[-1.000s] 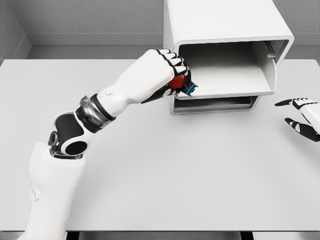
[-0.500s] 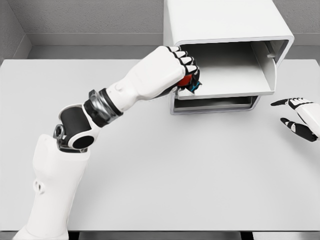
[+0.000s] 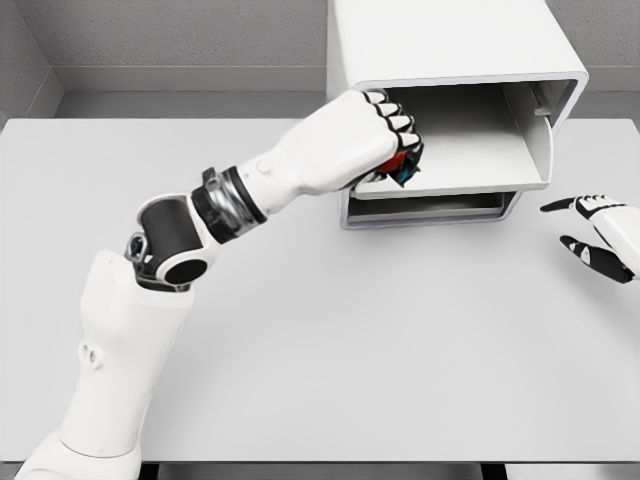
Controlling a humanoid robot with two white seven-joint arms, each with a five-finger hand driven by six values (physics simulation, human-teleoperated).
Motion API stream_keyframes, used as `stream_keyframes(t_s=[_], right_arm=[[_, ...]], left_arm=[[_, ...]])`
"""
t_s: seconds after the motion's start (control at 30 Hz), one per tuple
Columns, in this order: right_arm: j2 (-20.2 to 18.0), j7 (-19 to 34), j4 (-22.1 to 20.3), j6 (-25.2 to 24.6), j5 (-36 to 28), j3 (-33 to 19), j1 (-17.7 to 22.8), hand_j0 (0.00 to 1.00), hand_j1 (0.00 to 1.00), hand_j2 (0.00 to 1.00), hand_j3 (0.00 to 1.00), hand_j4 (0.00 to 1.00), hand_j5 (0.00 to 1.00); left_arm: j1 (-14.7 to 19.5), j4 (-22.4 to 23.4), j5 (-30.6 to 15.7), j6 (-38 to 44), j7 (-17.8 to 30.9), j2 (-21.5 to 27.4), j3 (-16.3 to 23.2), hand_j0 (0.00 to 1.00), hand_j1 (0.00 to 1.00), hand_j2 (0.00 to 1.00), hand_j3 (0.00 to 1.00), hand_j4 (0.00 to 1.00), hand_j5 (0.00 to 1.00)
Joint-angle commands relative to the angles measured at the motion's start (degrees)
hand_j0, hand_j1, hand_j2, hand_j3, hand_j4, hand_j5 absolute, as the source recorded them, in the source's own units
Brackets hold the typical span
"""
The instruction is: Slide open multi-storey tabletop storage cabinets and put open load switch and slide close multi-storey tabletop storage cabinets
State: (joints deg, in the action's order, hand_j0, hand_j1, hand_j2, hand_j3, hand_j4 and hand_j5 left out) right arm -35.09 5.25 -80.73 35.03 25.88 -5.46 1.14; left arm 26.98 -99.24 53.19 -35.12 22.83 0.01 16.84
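the left hand (image 3: 385, 135) is clenched round the red and blue switch (image 3: 403, 165), holding it just over the front lip of the open upper drawer (image 3: 470, 150) of the cabinet (image 3: 450, 45) to set it inside, while the right hand (image 3: 600, 235) rests relaxed on the table (image 3: 350, 340)

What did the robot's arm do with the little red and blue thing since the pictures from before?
The left hand, gripping the small red and blue load switch, moved right, carrying it from the edge of the white storage cabinet into the open upper drawer. It has not let go. The right hand stayed open at the table's right edge, and the cabinet did not move.
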Motion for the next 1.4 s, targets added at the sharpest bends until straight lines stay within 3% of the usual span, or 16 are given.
stream_keyframes(t_s=[0.0, 0.73, 1.37], right_arm=[[-0.1, -0.1, 0.0, 0.0, -0.4, 0.2, 0.0, 0.66, 0.66, 0.66, 0.66, 0.66, 0.66], [0.0, 0.0, 0.0, 0.0, -0.3, 0.2, 0.0, 0.66, 0.66, 0.66, 0.66, 0.66, 0.66], [0.6, 0.0, 0.0, 0.0, -0.3, 0.2, 0.0, 0.67, 0.67, 0.67, 0.67, 0.67, 0.67]], left_arm=[[0.0, 0.3, -0.3, 0.1, -0.2, 0.0, 0.7, 0.29, 0.29, 0.29, 0.29, 0.29, 0.29], [4.7, 3.7, -0.4, 0.1, -0.1, 0.0, 5.7, 0.29, 0.29, 0.29, 0.29, 0.29, 0.29], [10.2, 9.3, 0.2, 0.1, -0.1, 0.0, 9.4, 0.29, 0.29, 0.29, 0.29, 0.29, 0.29]])
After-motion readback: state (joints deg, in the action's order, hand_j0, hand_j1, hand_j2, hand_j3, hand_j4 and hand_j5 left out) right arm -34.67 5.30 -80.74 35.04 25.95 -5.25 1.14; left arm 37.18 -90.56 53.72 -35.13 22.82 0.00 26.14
